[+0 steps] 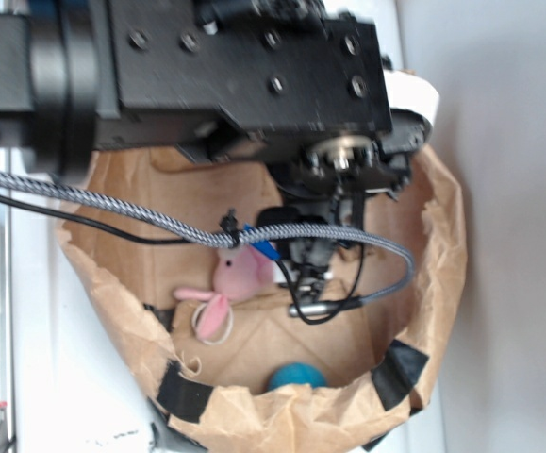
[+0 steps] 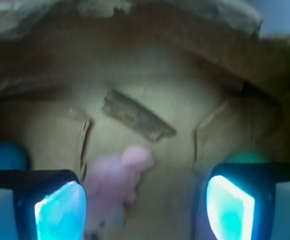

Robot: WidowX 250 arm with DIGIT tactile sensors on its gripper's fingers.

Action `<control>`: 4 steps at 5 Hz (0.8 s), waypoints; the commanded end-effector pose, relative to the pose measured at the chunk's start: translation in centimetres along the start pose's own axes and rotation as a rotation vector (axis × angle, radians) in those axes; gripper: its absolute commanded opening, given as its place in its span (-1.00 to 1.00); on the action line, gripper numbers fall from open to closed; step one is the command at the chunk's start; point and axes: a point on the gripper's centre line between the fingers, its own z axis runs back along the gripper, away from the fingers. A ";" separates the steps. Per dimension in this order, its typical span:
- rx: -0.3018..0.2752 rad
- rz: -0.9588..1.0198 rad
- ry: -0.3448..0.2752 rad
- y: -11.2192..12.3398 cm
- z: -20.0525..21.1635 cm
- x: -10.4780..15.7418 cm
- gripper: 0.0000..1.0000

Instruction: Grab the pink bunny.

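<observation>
A brown bark piece (image 2: pixel 137 116) lies on the floor of the paper bag (image 1: pixel 282 415), a blue ball (image 1: pixel 297 377) sits by its near wall, and a braided cable (image 1: pixel 112 203) crosses above. The pink bunny (image 2: pixel 115 187) lies between the spread jaws of the gripper (image 2: pixel 145 207), nearer the left finger, untouched. It is blurred in the wrist view and partly hidden by the arm outside.

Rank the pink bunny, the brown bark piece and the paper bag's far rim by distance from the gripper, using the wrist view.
1. pink bunny, between the open gripper's fingers, toward the left one.
2. brown bark piece, just beyond, centre.
3. paper bag's far rim, top, farthest.
</observation>
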 end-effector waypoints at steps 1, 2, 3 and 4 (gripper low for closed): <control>0.042 0.034 0.041 1.6 3.4 -2.7 1.00; 0.072 0.036 0.060 0.9 1.4 -4.5 1.00; 0.050 0.037 0.045 0.1 -0.7 -6.0 1.00; -0.013 0.017 -0.006 -0.6 -3.4 -5.8 1.00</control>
